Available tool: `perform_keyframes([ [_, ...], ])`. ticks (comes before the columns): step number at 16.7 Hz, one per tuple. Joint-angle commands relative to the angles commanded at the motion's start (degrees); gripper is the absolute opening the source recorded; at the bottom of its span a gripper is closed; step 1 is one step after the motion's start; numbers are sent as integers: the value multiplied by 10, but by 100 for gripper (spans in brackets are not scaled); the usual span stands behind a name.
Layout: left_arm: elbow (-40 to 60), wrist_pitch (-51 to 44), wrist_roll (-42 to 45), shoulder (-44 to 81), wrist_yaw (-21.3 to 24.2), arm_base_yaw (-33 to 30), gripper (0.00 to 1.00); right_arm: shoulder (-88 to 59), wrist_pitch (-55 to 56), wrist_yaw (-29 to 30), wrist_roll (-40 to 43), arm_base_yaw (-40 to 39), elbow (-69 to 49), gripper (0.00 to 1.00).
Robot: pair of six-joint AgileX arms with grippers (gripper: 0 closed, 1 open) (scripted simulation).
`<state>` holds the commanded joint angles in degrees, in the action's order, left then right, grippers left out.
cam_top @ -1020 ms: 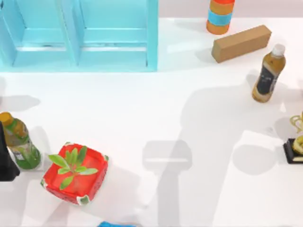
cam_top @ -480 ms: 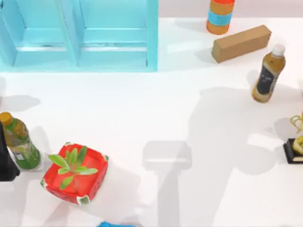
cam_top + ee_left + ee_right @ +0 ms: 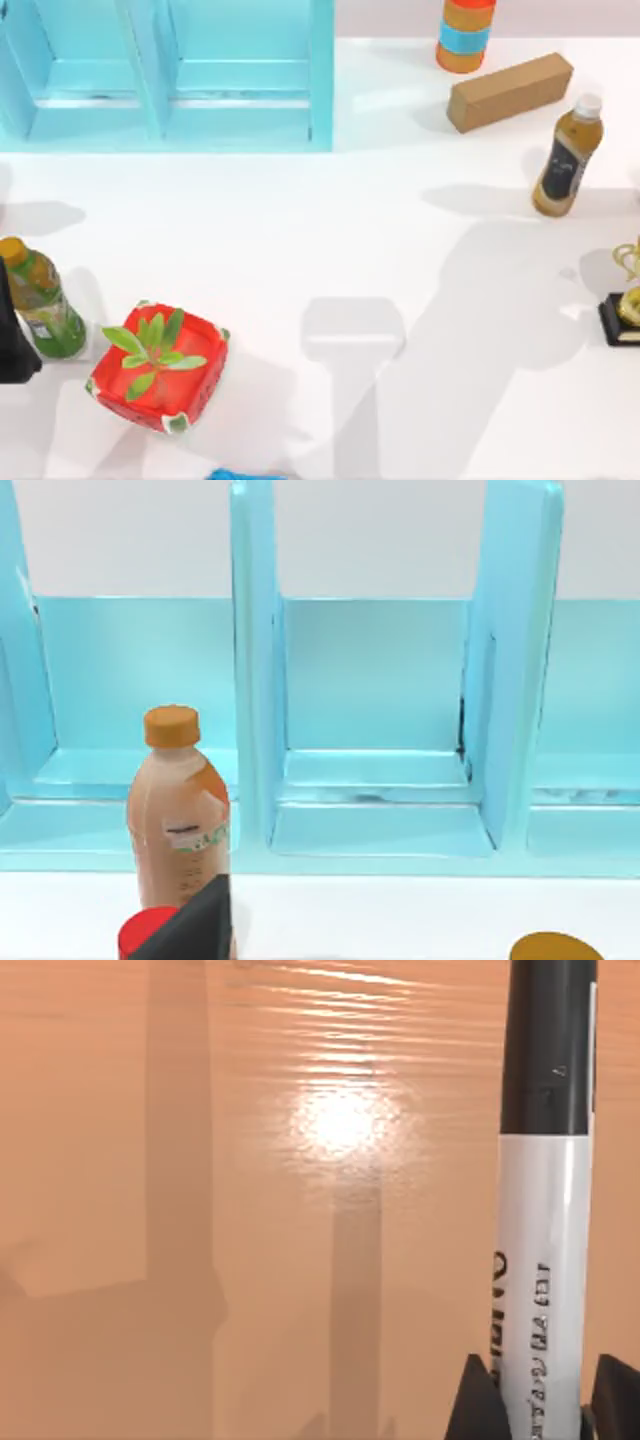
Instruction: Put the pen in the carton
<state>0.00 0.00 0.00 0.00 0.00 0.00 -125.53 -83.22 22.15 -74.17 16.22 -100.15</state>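
gripping the pen [image 3: 545, 1260], right gripper [image 3: 540, 1400] faces an orange-brown surface [image 3: 250, 1160].

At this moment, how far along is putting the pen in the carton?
Picked up: the right gripper holds the black-capped, silver-barrelled marker pen against a brown cardboard surface, possibly the carton. Left: releasing it inside. The left arm's black gripper sits parked at the table's left edge.

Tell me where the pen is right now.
In the right wrist view the pen stands between the right gripper's fingers, close against a brown cardboard surface.
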Motion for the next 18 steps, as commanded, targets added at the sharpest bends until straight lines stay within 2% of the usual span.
perform_keyframes([
  [4, 0, 0, 0, 0, 0, 0, 100, 1, 3, 0, 0, 1, 3, 0],
  [17, 0, 0, 0, 0, 0, 0, 100, 1, 3, 0, 0, 1, 3, 98],
  [18, 0, 0, 0, 0, 0, 0, 100, 1, 3, 0, 0, 1, 3, 100],
])
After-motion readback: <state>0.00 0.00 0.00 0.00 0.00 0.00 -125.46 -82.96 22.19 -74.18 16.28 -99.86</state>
